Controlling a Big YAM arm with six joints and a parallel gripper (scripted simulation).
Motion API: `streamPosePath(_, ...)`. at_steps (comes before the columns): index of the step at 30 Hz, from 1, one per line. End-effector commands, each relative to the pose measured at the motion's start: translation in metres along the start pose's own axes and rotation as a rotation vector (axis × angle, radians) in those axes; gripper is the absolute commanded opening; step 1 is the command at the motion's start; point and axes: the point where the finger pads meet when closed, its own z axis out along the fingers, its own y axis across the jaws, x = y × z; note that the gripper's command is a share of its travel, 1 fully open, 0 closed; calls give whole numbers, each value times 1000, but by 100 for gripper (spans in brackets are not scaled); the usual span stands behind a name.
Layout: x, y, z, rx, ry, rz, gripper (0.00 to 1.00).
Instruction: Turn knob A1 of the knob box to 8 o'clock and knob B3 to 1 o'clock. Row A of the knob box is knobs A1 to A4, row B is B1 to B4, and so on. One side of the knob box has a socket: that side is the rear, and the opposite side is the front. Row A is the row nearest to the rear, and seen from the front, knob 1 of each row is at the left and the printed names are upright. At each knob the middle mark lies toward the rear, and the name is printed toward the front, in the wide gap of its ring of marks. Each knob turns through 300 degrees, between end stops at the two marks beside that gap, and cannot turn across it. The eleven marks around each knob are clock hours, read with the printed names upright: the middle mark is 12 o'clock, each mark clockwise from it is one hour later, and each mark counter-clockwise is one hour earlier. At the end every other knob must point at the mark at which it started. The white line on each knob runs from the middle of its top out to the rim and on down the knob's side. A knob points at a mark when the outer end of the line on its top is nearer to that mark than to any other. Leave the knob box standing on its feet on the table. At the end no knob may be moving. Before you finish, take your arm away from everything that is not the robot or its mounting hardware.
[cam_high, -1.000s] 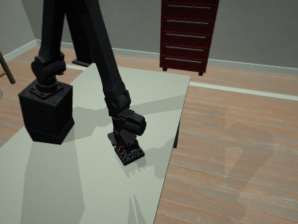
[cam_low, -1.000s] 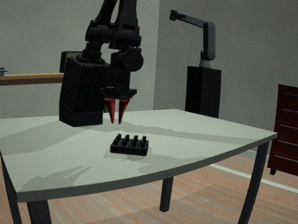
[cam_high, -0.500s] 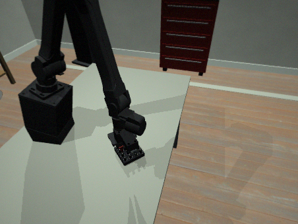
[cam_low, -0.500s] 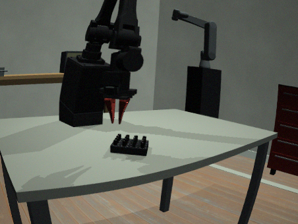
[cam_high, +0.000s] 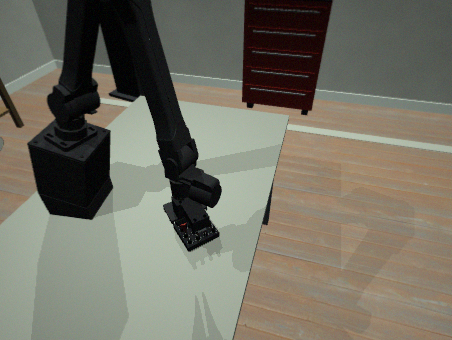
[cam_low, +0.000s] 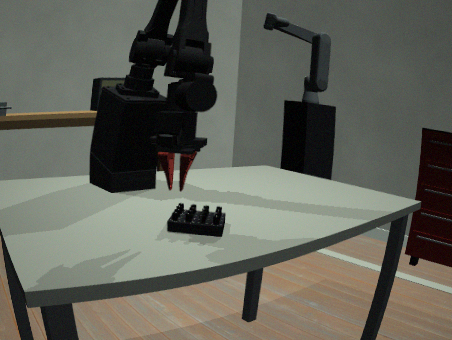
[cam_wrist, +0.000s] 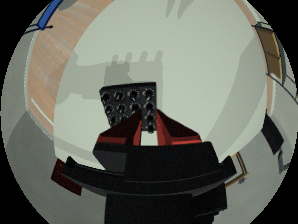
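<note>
Spreading widest, the desk lies beneath the hand, slightly parted, gripping nothing. On it, the box might skid; its small knobs, probably stiff, want pinching by their sides. The exterior view shows clearance that the wrist view obscures.

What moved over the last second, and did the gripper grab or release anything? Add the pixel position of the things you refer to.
The gripper moved down slightly, towards the knob box. Nothing taken or let go: its fingertips stand apart, empty, above the knob box (cam_high: 190, 248) (cam_low: 195, 229) (cam_wrist: 103, 90). The box stayed put on the table (cam_high: 165, 300) (cam_low: 300, 220) (cam_wrist: 200, 75). Knob angles: too small to compare.
</note>
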Motion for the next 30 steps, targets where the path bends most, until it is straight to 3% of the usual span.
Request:
streamPosePath(1, -13, 9, 3, -15, -25, -5, 19)
streamPosePath(30, -10, 9, 35, -13, -21, -2, 19)
